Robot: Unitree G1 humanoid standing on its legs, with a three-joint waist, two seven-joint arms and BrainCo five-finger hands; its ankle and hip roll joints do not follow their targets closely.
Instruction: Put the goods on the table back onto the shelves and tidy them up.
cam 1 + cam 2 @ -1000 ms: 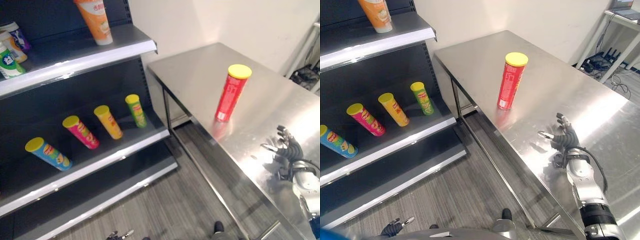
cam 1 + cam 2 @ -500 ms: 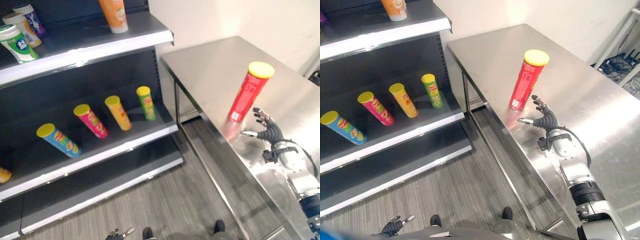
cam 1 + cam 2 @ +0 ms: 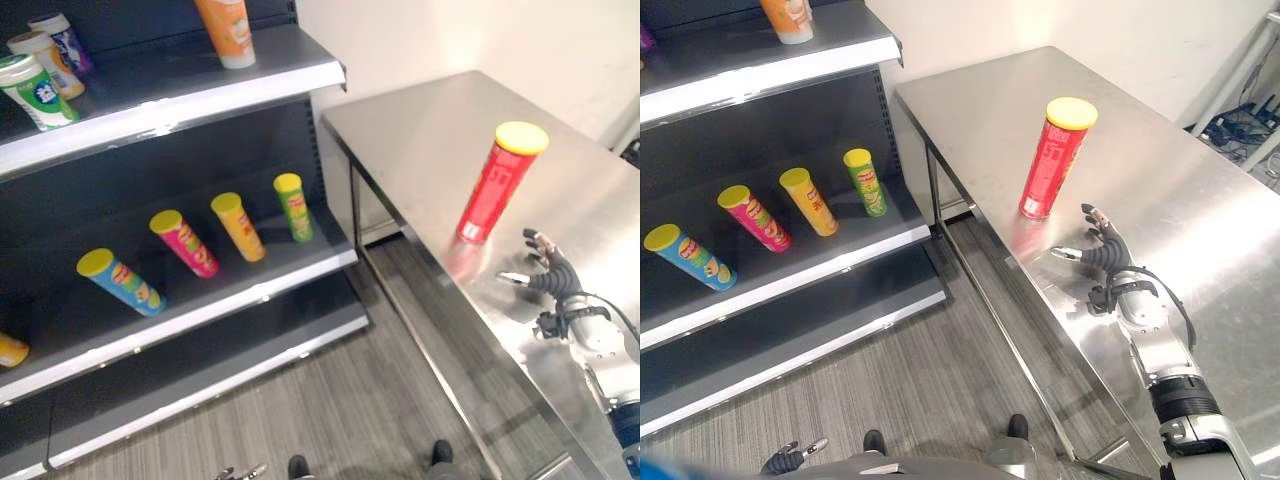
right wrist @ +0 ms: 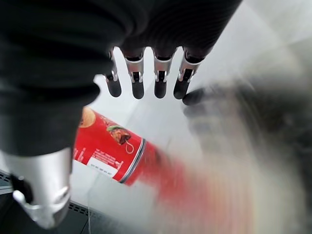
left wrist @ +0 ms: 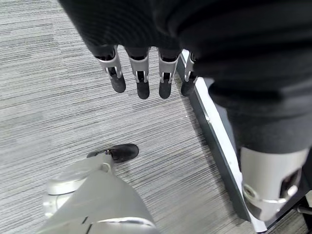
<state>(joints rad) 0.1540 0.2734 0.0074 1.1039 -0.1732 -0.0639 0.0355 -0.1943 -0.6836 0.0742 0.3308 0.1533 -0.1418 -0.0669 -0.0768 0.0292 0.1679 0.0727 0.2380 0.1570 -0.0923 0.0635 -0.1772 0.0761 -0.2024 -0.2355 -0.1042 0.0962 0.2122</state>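
1. a tall red cylindrical can (image 3: 1052, 158) with a flat yellow plastic lid stands upright on the brushed stainless-steel table (image 3: 1200, 200), near the table's front edge and well clear of the shelves.
2. the table top is smooth and mirror-like; a faint red reflection of the can lies on the metal at its base.
3. the right hand (image 3: 1106, 256) hovers low over the table just beside the can's foot, apart from it. its silver, dark-tipped fingers (image 4: 138, 78) are straight and fanned apart with the thumb held wide, holding nothing.
4. in the right wrist view the can's red printed wall and its metal bottom rim show just past the fingertips.
5. the left hand (image 5: 146, 63) hangs over grey, striped wood-look flooring, its fingers straight and loosely parted, holding nothing.
6. the shelving unit (image 3: 240, 90) is dark metal with pale, glossy front edges.
7. on the middle shelf four slim tubes with yellow lids stand in a row, all upright: a blue can (image 3: 112, 282), a pink can (image 3: 183, 243), a yellow-orange can (image 3: 238, 227) and a green can (image 3: 294, 207).
8. on the top shelf an orange tapered cup (image 3: 227, 32) stands near the front, and rounded white-lidded tubs (image 3: 38, 80) are grouped at the far left end.
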